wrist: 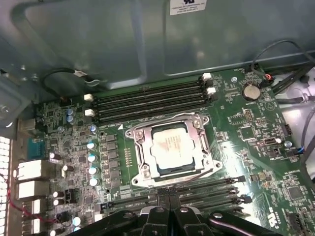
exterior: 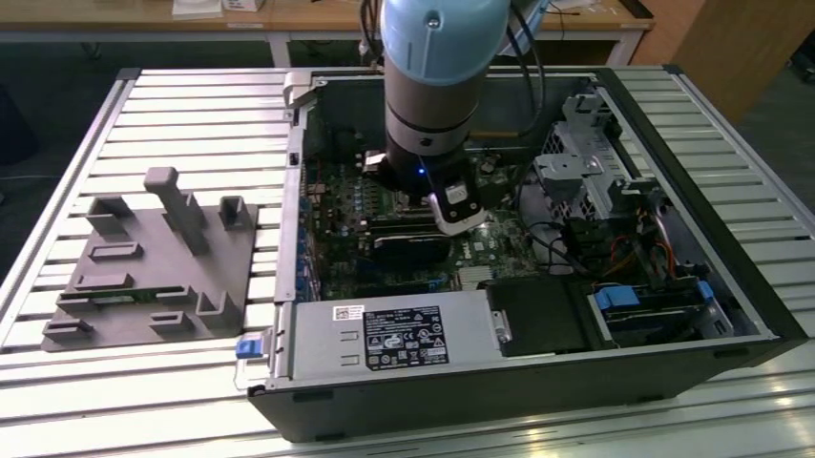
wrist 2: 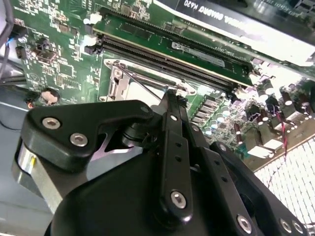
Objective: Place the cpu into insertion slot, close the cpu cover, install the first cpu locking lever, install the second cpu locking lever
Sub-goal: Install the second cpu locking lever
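- Wooden desks [exterior: 319, 17] are seen at the back of the room; a slatted metal table [exterior: 191, 105] is laid out in front of them, with a grey moulded fixture [exterior: 153, 258] set on it towards the exterior view's left
- An open computer case [exterior: 510, 391] is laid on its side on the table, so that the green circuit board [wrist: 256, 147] can be reached from above; the arm [exterior: 433, 86] is lowered into it
- The cpu [wrist: 172, 146] is seated flat in the insertion slot [wrist: 199, 120], between two banks of long black memory slots [wrist: 147, 98]; the cpu cover [wrist: 143, 152] appears to be folded down around it, its window leaving the silvery top bare
- The gripper [wrist: 170, 199] is held with its fingers [wrist 2: 173, 128] pressed together, nothing being seen between them; it is judged to be used as a narrow pushing tip
- Its tip is placed at the socket's edge, just by a thin wire lever [wrist 2: 140, 83]; whether that lever is latched cannot be told
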`<act>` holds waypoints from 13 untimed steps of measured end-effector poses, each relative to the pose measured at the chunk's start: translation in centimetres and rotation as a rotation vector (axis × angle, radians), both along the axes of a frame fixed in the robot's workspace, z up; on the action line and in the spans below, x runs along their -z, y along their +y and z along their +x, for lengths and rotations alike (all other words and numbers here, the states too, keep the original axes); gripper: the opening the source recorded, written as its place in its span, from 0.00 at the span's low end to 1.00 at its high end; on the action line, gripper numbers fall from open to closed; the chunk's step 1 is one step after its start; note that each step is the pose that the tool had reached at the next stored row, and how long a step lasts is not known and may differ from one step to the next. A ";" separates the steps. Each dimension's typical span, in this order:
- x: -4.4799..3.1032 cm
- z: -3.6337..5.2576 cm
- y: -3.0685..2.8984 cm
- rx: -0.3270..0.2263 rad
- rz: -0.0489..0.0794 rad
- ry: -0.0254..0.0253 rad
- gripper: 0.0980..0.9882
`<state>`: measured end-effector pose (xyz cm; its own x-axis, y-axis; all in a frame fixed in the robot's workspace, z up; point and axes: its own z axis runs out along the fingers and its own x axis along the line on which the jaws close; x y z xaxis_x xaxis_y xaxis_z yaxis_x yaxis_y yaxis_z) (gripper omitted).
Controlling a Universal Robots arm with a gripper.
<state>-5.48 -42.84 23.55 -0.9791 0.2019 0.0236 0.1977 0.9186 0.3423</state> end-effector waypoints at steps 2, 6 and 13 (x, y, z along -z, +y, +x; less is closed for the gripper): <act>0.29 0.00 0.14 0.000 0.000 0.0000 0.01; 0.84 -0.15 0.29 0.000 0.000 0.0001 0.01; 1.85 -1.33 0.38 0.000 0.003 0.0000 0.01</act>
<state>-6.81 -42.46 21.70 -0.9791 0.2017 0.0244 0.1976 0.9174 0.3455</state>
